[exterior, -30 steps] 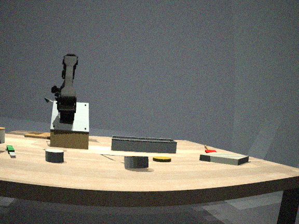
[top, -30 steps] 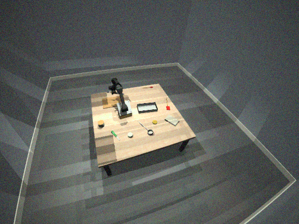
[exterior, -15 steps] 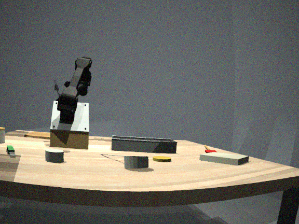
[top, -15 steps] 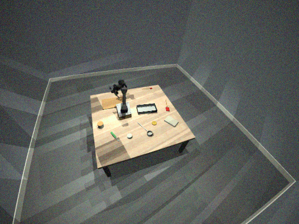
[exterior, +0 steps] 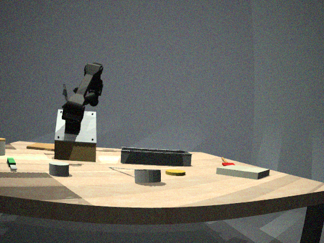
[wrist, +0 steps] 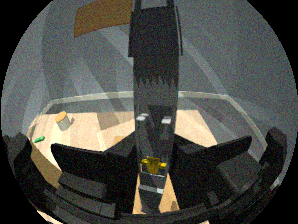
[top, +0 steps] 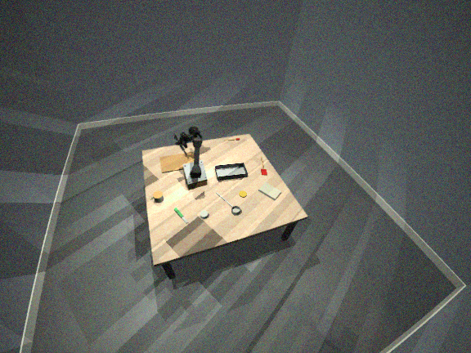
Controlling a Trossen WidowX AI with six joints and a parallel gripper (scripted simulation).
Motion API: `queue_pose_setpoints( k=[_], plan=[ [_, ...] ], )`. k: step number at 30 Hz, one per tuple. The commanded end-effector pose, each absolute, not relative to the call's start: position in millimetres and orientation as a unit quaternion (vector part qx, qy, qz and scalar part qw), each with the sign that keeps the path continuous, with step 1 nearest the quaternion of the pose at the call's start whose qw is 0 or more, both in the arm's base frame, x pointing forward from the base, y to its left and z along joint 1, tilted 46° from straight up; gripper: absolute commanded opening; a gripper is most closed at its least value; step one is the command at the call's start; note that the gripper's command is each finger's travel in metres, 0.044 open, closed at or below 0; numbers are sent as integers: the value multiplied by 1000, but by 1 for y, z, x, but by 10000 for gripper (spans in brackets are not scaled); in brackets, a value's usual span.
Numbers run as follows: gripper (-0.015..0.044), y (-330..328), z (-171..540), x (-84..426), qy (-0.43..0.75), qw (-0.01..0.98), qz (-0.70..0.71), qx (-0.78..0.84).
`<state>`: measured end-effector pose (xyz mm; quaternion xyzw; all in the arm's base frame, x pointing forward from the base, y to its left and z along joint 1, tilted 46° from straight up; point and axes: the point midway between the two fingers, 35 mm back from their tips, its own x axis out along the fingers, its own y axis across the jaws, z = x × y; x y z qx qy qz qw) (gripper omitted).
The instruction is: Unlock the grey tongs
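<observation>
The gripper [wrist: 156,142] [top: 180,142] is shut on the grey tongs [wrist: 156,97] and holds them in the air, above and near the wooden board [top: 167,163] [exterior: 36,145]. In the wrist view the tongs run up the middle between the black fingers, with a yellow part of the lock showing low down. A thin dark piece, probably part of the tongs, sticks up left of the arm in the exterior view. I cannot tell whether the tongs are locked or which way their tips point. The black roasting tin [top: 231,178] [exterior: 156,158] stands right of the arm base, away from the tongs.
A grey cylinder with an orange top [top: 158,197] [wrist: 62,121] and a green-handled knife [top: 178,212] [exterior: 11,161] lie left of centre. A round white-topped tub [top: 204,214], a long-handled pan [top: 235,210], a yellow disc [top: 243,194] and a pale block [top: 270,190] are nearer the front.
</observation>
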<state>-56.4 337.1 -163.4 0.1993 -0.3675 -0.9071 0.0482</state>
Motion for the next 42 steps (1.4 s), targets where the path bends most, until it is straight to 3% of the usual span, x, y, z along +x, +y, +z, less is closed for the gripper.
queue_pose_setpoints(
  k=[1, 26, 42],
  plan=[
    [-150, 337, -163, -57, -368, 46, -908, 194],
    [-150, 336, -164, -59, -369, 52, -906, 201],
    [-150, 303, -190, -85, -361, 194, -799, 440]
  ],
)
